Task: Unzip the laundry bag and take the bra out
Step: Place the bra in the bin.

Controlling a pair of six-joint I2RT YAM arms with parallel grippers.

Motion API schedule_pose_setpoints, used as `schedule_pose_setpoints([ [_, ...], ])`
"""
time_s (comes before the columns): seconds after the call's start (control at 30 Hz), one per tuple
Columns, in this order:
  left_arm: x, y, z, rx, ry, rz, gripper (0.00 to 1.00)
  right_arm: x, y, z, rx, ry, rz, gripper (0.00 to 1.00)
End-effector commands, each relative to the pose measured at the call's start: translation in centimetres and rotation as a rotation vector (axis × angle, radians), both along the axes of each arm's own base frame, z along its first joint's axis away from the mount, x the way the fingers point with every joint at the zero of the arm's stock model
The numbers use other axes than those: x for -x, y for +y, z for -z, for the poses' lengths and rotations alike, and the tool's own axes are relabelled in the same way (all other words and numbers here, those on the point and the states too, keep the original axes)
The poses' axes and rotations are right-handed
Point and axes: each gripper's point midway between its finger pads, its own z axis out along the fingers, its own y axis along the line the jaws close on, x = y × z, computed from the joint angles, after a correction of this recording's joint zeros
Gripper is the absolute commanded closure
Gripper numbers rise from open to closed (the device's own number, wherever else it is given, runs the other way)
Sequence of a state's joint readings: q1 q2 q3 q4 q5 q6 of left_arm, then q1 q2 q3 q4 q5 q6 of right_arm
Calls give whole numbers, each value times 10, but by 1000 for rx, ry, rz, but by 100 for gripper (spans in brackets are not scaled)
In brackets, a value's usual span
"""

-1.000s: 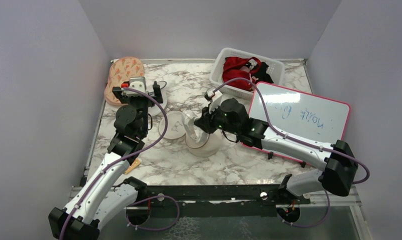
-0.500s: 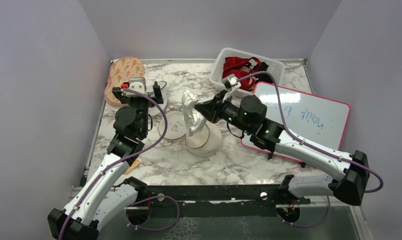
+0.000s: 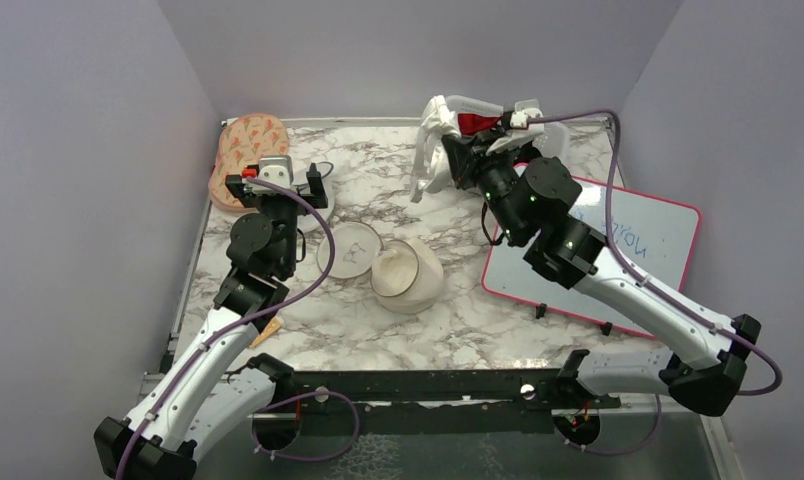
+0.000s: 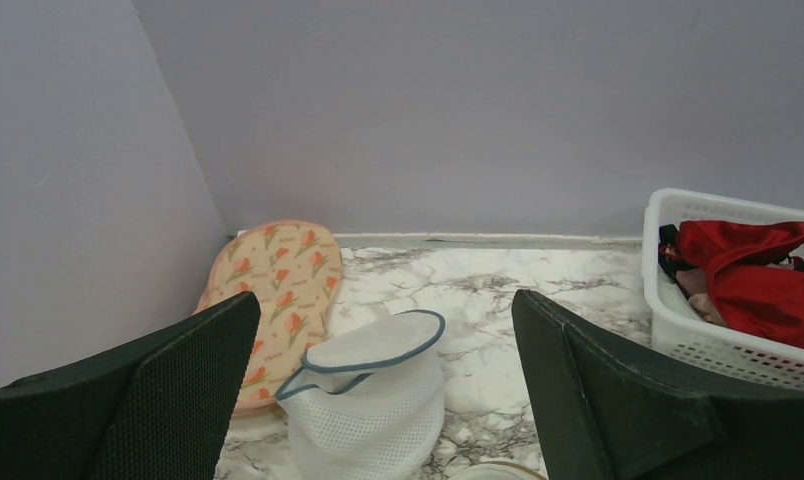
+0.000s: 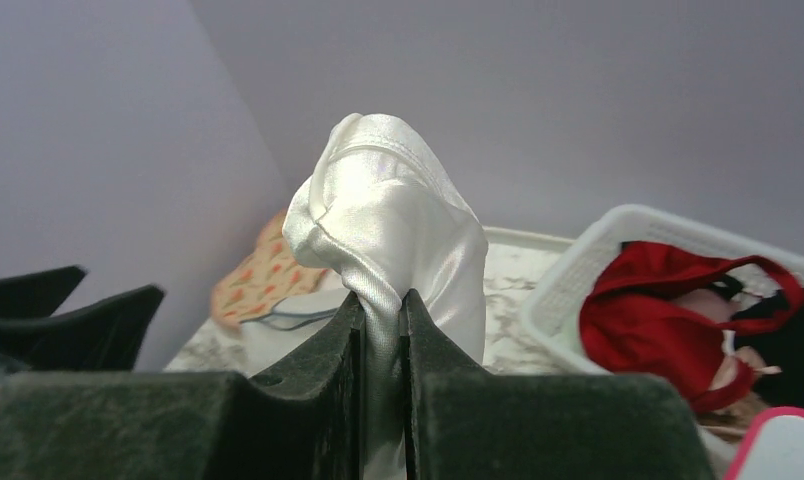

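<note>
Three plain, matte lilac-grey panels close the space in: a back wall (image 3: 408,50), a left side wall (image 3: 78,200) and a right side wall (image 3: 748,130), meeting in straight corners. Between them lies a white marble-patterned tabletop with grey veins (image 3: 478,322), edged at the near side by a black metal rail (image 3: 428,385). The light is soft and even, throwing only faint shadows.

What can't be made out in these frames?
- Right wrist: only a bunched fold of the bra shows; the right gripper hides the rest.
- Top: basket contents are mostly covered by the right arm and the bra.
- Top: laundry bag interior is too small to tell if empty.
- Top: whiteboard writing is partly under the right arm and too small to read.
</note>
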State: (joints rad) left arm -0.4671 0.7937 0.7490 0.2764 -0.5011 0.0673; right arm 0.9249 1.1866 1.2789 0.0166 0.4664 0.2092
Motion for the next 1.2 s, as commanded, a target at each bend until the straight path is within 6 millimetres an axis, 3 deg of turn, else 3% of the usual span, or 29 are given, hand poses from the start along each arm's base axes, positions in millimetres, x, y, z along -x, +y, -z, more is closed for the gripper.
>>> schedule_pose_setpoints([
  [0.0, 3, -2, -7, 11, -26, 15, 8, -45, -36, -5, 145, -32, 240, 99],
  [0.3, 3, -1, -7, 5, -27, 8, 8, -141, -85, 6, 287, -6, 481, 99],
  [0.53, 4, -1, -8, 6, -30, 8, 8, -217, -145, 50, 399, 114, 669, 99],
  [0.63, 3, -1, -7, 7, -28, 11, 8, -243, -160, 74, 380, 155, 636, 99],
  [0.73, 4, -3, -8, 9, -30, 18, 8, -266, -169, 107, 410, 209, 635, 99],
  [0.93, 5, -2, -9, 6, -33, 15, 8, -304, -164, 205, 557, 386, 596, 99],
  [1.07, 5, -2, -9, 7, -34, 13, 8, -309, -149, 277, 581, 527, 507, 97],
  [1.17, 5, -2, -9, 7, -34, 14, 8, -304, -134, 317, 557, 625, 417, 94],
])
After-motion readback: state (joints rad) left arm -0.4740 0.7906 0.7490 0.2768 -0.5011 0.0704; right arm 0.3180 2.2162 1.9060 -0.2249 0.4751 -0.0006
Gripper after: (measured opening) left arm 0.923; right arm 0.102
